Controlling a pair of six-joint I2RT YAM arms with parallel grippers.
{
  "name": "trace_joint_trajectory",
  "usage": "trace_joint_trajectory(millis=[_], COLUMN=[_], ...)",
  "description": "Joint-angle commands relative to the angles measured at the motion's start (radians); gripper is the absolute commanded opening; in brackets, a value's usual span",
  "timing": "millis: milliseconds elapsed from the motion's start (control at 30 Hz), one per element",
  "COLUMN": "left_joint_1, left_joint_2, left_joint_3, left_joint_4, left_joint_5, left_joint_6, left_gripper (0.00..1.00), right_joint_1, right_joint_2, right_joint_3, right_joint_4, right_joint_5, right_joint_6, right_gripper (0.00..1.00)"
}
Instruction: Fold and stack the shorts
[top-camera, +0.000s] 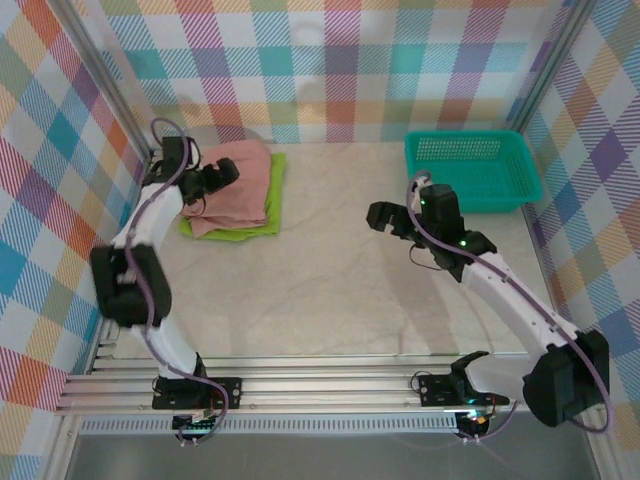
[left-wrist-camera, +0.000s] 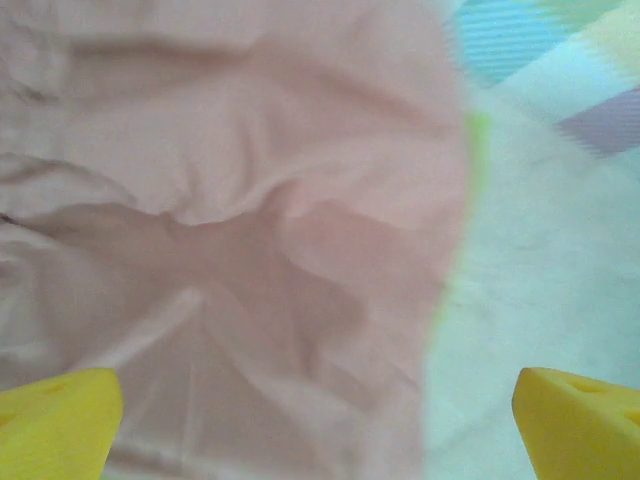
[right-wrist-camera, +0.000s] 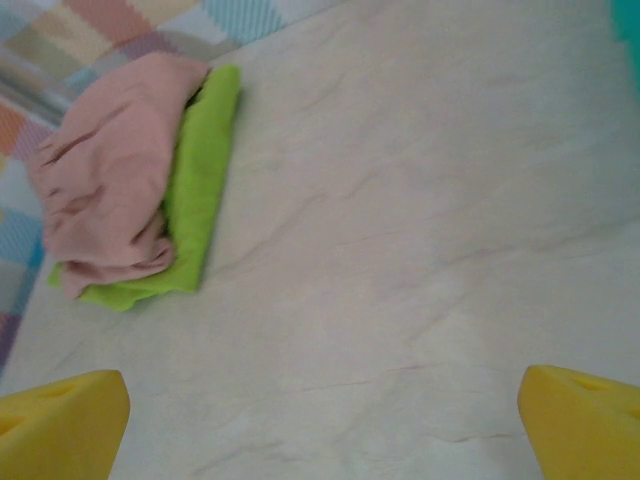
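left end effector wide, seemingly empty

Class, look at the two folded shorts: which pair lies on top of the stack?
The pink shorts. They lie on the green shorts, whose edge peeks out as a strip along the pink pair's right and near sides.
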Motion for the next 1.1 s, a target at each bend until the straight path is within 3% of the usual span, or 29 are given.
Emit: trace_joint_trajectory(millis=[0, 100, 167, 233, 333, 433, 733, 1067], left_joint_1=[-0.03, -0.051, -0.063, -0.086, -0.132, -0.135, -0.136, -0.135], left_joint_2=[-0.228, -0.382, -0.473, -0.541, -0.593, -0.597, -0.382, -0.18], left_joint_3=[-0.129, -0.306, -0.465, -0.626, -0.824, -0.921, -1.037, -1.075], left_joint_4=[0.064, 0.112, 0.244, 0.411, 0.61, 0.717, 1.03, 1.271], left_joint_5=[-0.097, -0.221, -0.303, -0.33, -0.465, -0.508, -0.507, -0.474], left_joint_6=[0.106, 0.081, 0.033, 0.057, 0.114, 0.161, 0.253, 0.289], left_gripper=[1.0, 1.0, 1.0, 1.0, 1.0, 1.0, 1.0, 1.0], right_joint_1=[-0.049, -0.088, -0.128, -0.172, -0.232, -0.268, -0.319, -0.353], right_joint_2=[-0.049, -0.07, -0.076, -0.075, -0.044, 0.0, 0.154, 0.274], right_joint_3=[-0.064, -0.137, -0.199, -0.253, -0.319, -0.368, -0.512, -0.56], right_joint_4=[0.037, 0.078, 0.13, 0.188, 0.273, 0.367, 0.786, 1.075], right_joint_5=[0.116, 0.226, 0.264, 0.272, 0.265, 0.245, 0.142, 0.017], right_joint_6=[-0.108, -0.189, -0.224, -0.236, -0.26, -0.326, -0.501, -0.515], right_gripper=[0.99, 1.0, 0.99, 1.0, 1.0, 1.0, 1.0, 1.0])
